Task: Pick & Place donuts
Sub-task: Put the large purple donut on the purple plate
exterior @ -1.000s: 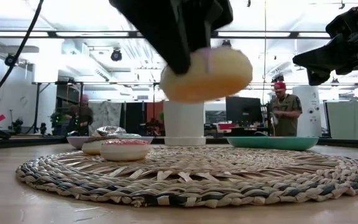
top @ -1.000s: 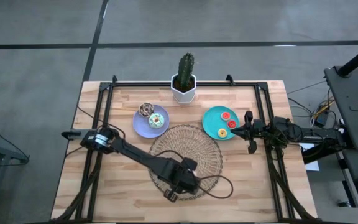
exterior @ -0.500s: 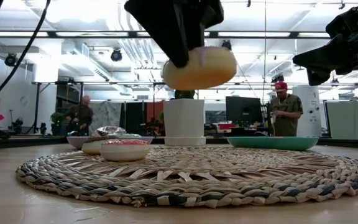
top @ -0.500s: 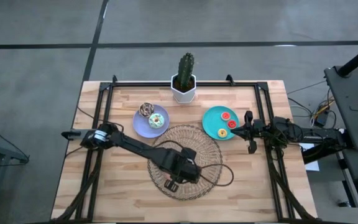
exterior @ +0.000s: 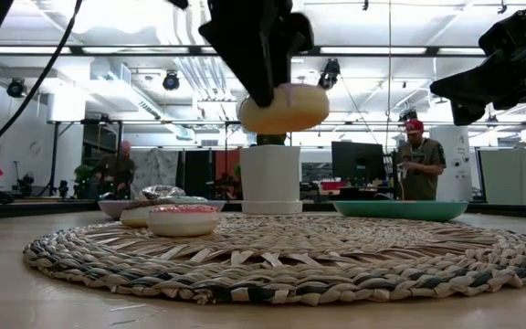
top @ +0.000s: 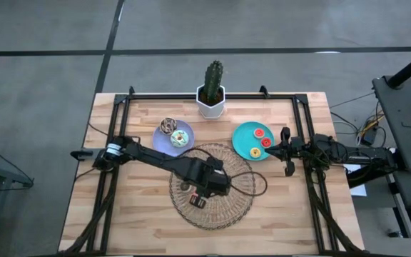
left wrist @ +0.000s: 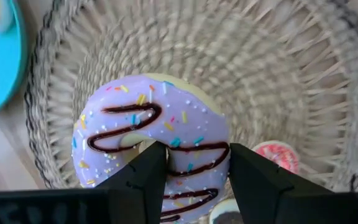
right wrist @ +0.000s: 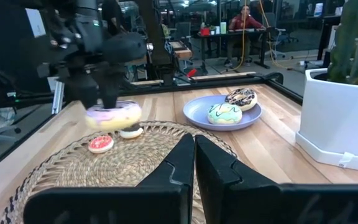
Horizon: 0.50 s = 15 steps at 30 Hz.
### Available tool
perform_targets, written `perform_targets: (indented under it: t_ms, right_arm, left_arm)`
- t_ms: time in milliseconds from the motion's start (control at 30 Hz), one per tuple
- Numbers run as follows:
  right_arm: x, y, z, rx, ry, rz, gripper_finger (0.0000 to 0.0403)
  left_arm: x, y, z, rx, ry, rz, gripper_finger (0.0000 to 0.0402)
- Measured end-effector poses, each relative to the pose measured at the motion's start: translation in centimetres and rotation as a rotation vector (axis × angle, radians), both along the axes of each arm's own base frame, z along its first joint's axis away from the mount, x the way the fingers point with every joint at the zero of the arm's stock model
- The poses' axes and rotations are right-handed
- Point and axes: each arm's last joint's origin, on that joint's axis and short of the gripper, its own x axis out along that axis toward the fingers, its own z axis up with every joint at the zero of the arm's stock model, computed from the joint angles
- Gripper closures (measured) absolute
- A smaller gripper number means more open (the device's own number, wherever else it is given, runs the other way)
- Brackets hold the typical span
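- The left gripper point(left wrist: 191, 163) hangs over the woven mat point(top: 212, 214) at the frame's centre, jaws closed on the lavender-iced donut point(left wrist: 151, 140), lifted clear of the weave.
- Under it on the mat lie a small red donut point(right wrist: 100, 144) and, seemingly, a dark brown one point(right wrist: 131, 131).
- Farther off, the lavender plate point(top: 161, 142) carries two iced donuts on the counter point(top: 284, 221).
- At right, the right gripper point(top: 282, 151) waits beside the teal plate point(top: 242, 140), jaws pressed together, holding nothing.

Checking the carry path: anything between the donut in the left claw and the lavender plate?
Nothing visible. The left claw holds the purple donut above the woven mat. The lavender plate lies just beyond the mat's rim, already holding two donuts.
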Motion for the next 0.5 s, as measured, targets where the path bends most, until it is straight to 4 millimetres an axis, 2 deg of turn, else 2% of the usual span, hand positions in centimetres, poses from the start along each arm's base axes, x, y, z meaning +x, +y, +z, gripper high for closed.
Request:
perform_targets:
  t_ms: [500]
  right_arm:
    - [0.0,0.0,0.0,0.000,0.000,-0.001,0.0394]
  left_arm:
    - [-3.2,4.9,-0.4,-0.020,0.061,0.214,0.0264]
